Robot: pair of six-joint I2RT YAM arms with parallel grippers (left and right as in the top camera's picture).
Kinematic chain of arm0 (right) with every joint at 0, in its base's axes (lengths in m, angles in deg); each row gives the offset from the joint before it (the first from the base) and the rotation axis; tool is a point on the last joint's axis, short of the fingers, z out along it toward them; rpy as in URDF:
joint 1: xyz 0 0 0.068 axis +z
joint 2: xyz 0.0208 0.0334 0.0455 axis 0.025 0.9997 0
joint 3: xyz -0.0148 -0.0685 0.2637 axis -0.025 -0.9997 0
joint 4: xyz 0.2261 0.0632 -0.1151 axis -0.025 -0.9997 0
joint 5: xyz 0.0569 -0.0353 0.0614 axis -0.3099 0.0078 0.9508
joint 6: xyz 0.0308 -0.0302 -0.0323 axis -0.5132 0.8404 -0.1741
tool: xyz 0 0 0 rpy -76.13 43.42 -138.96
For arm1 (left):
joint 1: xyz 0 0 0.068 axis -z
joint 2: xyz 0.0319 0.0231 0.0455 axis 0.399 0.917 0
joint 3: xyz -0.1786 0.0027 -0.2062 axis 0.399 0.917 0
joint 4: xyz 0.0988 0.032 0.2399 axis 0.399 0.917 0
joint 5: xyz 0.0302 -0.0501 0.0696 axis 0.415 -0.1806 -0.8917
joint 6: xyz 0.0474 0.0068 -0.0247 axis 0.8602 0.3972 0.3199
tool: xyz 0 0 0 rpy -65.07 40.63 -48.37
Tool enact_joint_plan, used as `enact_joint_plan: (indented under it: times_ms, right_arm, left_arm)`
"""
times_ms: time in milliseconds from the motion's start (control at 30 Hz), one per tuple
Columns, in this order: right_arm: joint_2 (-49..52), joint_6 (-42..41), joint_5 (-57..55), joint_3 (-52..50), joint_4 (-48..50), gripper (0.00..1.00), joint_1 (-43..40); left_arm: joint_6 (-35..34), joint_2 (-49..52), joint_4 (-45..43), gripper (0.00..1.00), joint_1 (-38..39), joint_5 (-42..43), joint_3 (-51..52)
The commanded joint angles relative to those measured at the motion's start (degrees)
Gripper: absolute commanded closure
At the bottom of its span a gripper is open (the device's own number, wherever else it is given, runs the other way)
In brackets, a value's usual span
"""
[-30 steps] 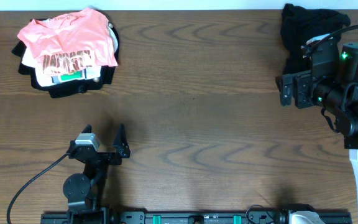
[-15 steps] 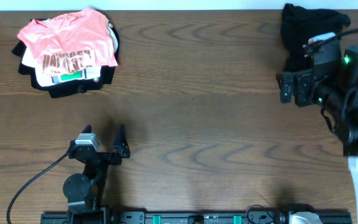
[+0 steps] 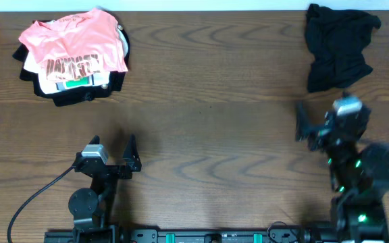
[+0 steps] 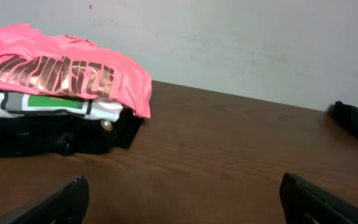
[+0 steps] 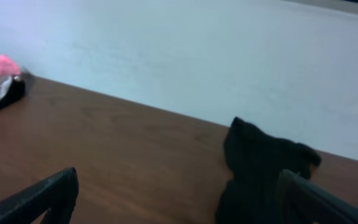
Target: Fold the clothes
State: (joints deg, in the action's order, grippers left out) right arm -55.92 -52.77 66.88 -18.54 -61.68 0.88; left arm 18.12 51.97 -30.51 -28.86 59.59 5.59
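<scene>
Salmon-pink T-shirt (image 3: 73, 40) lies folded, print up, on top of a stack (image 3: 66, 94) of white and black garments that sits on the counter (image 3: 215, 88) close to the wall (image 4: 229, 43). Well to the right of that stack, equally close to the wall, a black garment (image 3: 336, 47) lies crumpled and unfolded.

Compared with a second ago, the right arm (image 3: 353, 169) no longer hangs over the black garment and no longer hides part of it. It is now far right of the stack and much nearer the front, well apart from the garment and blurred by motion. Its jaws are spread wide and hold nothing. The garment's heap looks much the same, so the arm seems to have left it ungrasped.

The left arm (image 3: 93, 175) sits where it was, in front of the stack and slightly to its right. Its jaws are also wide apart and empty, and they face the stack.

By my reading, the pink shirt is finished and the black piece remains. It would need drawing out onto bare wood right of the stack, then flattening before any fold.
</scene>
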Motion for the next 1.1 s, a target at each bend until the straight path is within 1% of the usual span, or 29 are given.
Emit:
enact_joint_plan:
  times_ms: [0,33,167,400,667,1067]
  right_arm:
    - [-7.8,0.37,0.98,-8.55,2.6,0.01,-1.22]
    - [-10.86,0.37,1.01,-11.98,3.93,0.01,-1.42]
    - [-17.97,0.35,1.01,-19.61,5.77,0.01,-1.53]
    - [-25.22,0.37,0.76,-27.39,5.75,0.01,-1.86]
    - [-30.53,0.39,0.72,-27.41,-0.5,0.01,-2.54]
    - [-30.95,0.37,0.11,-27.41,-0.5,0.01,-2.6]
  left_arm:
    - [0.76,-0.39,1.9,0.02,0.28,0.13,1.09]
    - [0.76,-0.39,1.9,0.02,0.28,0.13,1.09]
    - [0.76,-0.39,1.9,0.02,0.28,0.13,1.09]
    - [0.76,-0.39,1.9,0.02,0.28,0.13,1.09]
    - [0.76,-0.39,1.88,0.02,0.28,0.13,1.09]
    - [0.76,-0.39,1.9,0.02,0.28,0.13,1.09]
